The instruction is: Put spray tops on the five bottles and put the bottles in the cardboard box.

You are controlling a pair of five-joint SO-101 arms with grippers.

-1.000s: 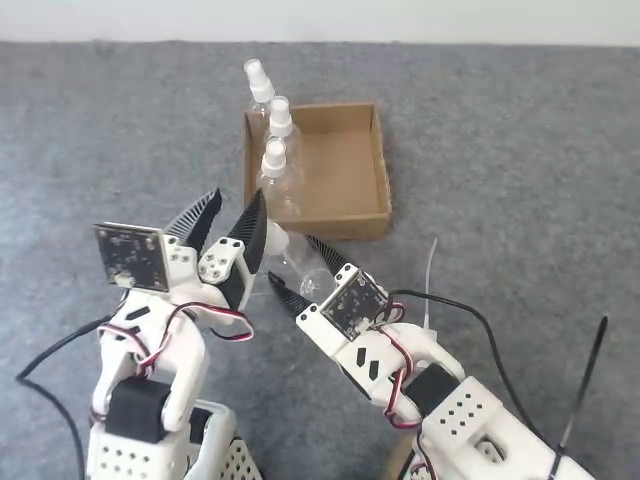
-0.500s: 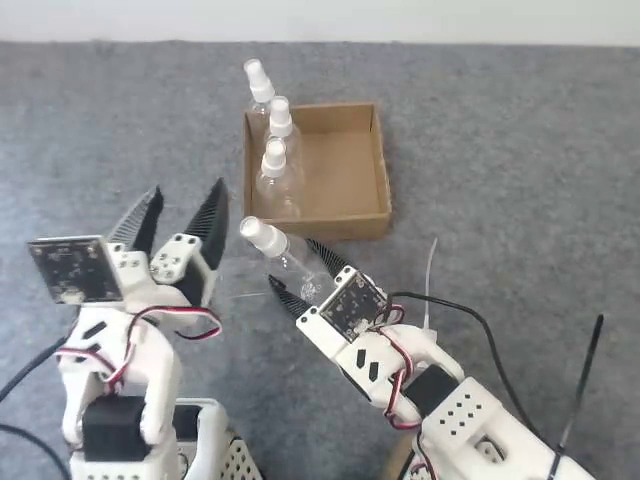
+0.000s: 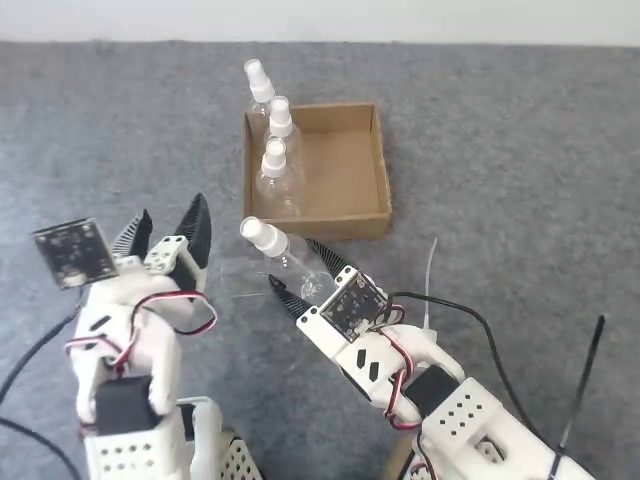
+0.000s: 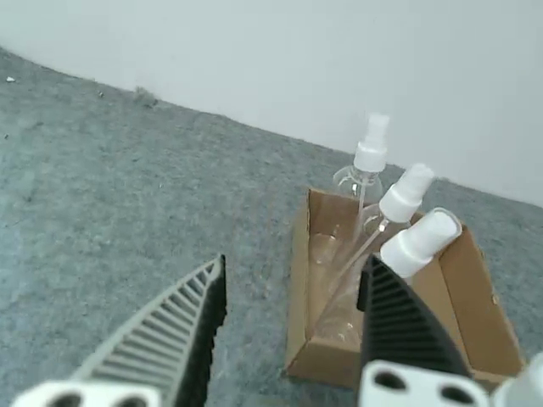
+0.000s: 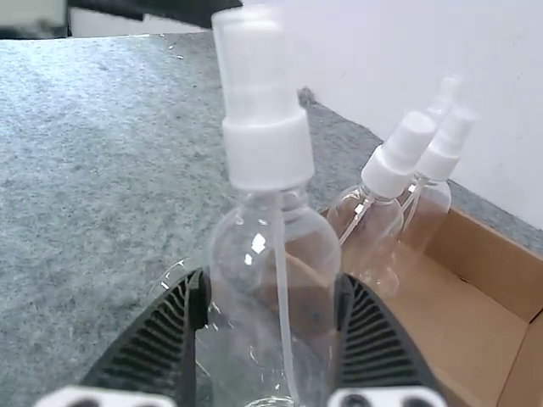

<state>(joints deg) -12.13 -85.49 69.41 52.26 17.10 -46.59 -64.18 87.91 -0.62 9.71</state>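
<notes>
From above, the right end effector held a capped bottle near the box. Three bottles stood along the box's left wall.

In the left wrist view, the left end effector gaped wide and empty.

In the right wrist view, fingers pressed the bottle's sides.

**Worktop**: grey carpet-type cover, short fuzzy nap, mottled light/dark grey. Runs to L, R & near edges in high view.

**Wall**: plain white, matt. Stands along far edge of worktop, w/ a straight junction across full width. In L wrist view it rises behind the grey surface, w/ a few dark specks at the junction.

**White strip**: thin plastic, lying on worktop, R side.

**Black strip**: thin, angled, further R, nr the near corner.

**Light**: soft, even, approx. from above. Shadows faint & short. Wall evenly lit, worktop a bit darker twd far edge.
</notes>
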